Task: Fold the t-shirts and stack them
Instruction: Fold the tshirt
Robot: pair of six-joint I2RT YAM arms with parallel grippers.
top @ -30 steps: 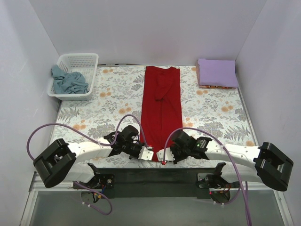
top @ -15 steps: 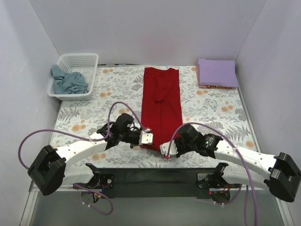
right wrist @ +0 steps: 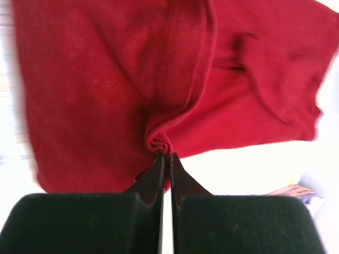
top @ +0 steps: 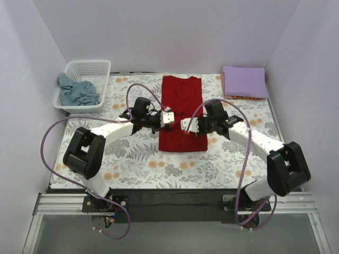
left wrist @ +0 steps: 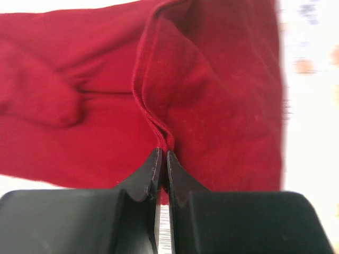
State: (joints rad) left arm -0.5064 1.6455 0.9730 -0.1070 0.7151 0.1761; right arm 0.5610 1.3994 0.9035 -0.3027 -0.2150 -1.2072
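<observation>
The deep red cloth t-shirt (top: 181,95) lies as a lengthwise strip in the middle of the floral-print table cloth (top: 132,156). The left gripper (top: 167,117) reaches over its left edge and the right gripper (top: 186,126) over its right half, the two close together above the middle of the strip.

From above, the fingers are too small to read. The left wrist view shows the left gripper (left wrist: 162,159) pressed nearly closed on a thin raised ridge of red cloth that runs away from its tips. The right wrist view shows the right gripper (right wrist: 165,159) likewise squeezed together on a small bunched pucker at the shirt's edge.

The overhead camera shows the rest: a pale lavender t-shirt (top: 244,81), folded square, in the far right corner, and a dusty blue-grey t-shirt (top: 78,93), crumpled in the white plastic lattice basket (top: 87,63) at the far left.
</observation>
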